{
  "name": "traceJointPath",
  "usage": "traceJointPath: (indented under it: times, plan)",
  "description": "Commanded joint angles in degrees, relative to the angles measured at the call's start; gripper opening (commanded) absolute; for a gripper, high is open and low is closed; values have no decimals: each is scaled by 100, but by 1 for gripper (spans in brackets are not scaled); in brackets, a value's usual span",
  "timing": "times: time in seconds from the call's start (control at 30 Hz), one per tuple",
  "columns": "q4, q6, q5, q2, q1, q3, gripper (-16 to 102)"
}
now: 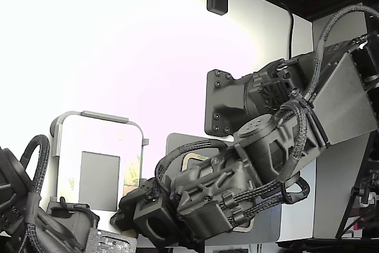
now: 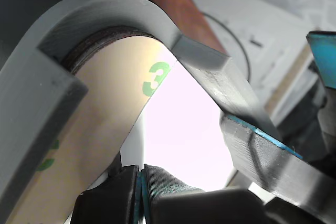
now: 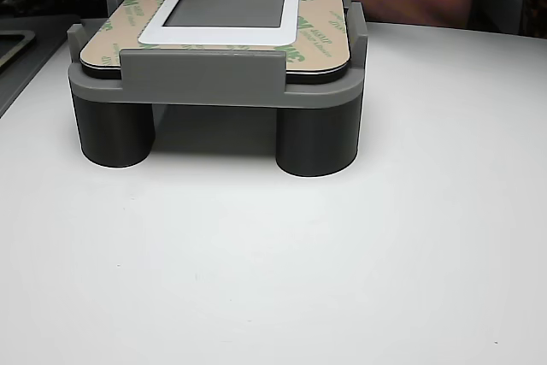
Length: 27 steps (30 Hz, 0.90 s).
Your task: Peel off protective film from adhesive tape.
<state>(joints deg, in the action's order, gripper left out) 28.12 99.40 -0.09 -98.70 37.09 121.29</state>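
In the wrist view the protective film (image 2: 105, 119) is a pale tan strip with a green "3". It lies under the curved lip of the grey fixture (image 2: 105, 9). Its lower edge runs down to the left of my gripper's (image 2: 140, 192) blue-padded fingers, which are pressed shut. In the exterior view my gripper (image 1: 127, 208) sits at the near right corner of the left fixture. That fixture holds a white rounded panel (image 1: 98, 137) edged by a pale yellowish strip (image 1: 141, 167). The adhesive tape under the film cannot be told apart from it.
The left grey fixture (image 3: 201, 70), on round legs, holds a panel with a tan ring (image 3: 320, 36) carrying green marks. The exterior view shows another tan-edged panel (image 1: 190, 159) partly behind my arm. Another dark arm (image 1: 23, 205) stands at that view's lower left.
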Motion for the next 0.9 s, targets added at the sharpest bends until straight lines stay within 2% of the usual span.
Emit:
traceJointPath:
  times: [0.0,0.87]
  plan:
    - [18,0,-9,-176,-18,-105,-9]
    - [62,-114,158,132,202,-466,-9]
